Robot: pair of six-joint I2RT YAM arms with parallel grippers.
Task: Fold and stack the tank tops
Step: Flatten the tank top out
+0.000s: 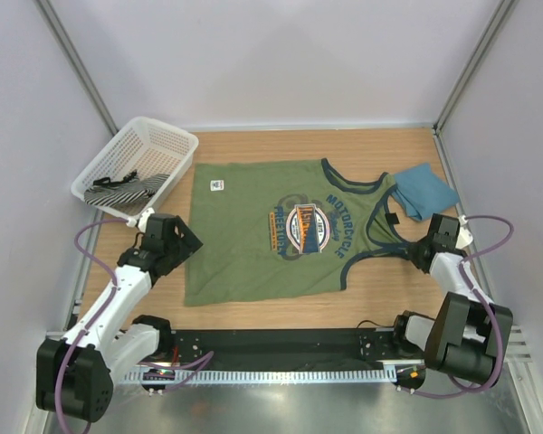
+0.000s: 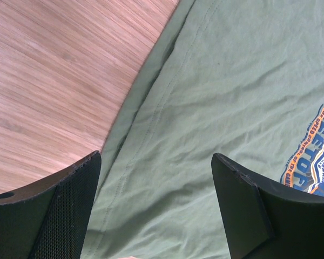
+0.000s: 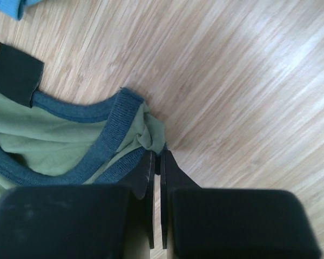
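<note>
The wooden table (image 1: 281,143) carries everything. The largest thing on it is the green top (image 1: 253,258), spread flat with its front up across the middle of the table. In the top view its long axis runs left to right. The hem points left, toward the left arm, and the neck and 2 straps point right. The round blue-orange graphic (image 1: 306,226) sits near the centre, its lettering turned sideways in that view. The hem's far corner reaches close to the basket.

The white basket (image 1: 167,136) stands at the far left corner, tilted to the table's edges, with a dark striped thing (image 1: 127,185) inside.

The blue top (image 1: 425,190) lies bunched in a small heap at the far right, against the green top's far strap.

The left gripper (image 1: 188,242) is at the green top's hem, about midway along it. Its 2 fingers are spread wide. In the left wrist view 1 finger (image 2: 59,210) is above bare wood and the other (image 2: 254,205) is above green cloth, with the hem edge running between them. I cannot tell whether either touches.

The right gripper (image 3: 157,159) is at the end of the near strap, its fingers pressed together. Their tips meet a small bunch of green cloth and navy trim (image 3: 110,127). I cannot tell whether any cloth is caught between them.

A black tag (image 3: 13,73) sits on the neck trim, and a small white label (image 1: 216,184) lies near the hem.
</note>
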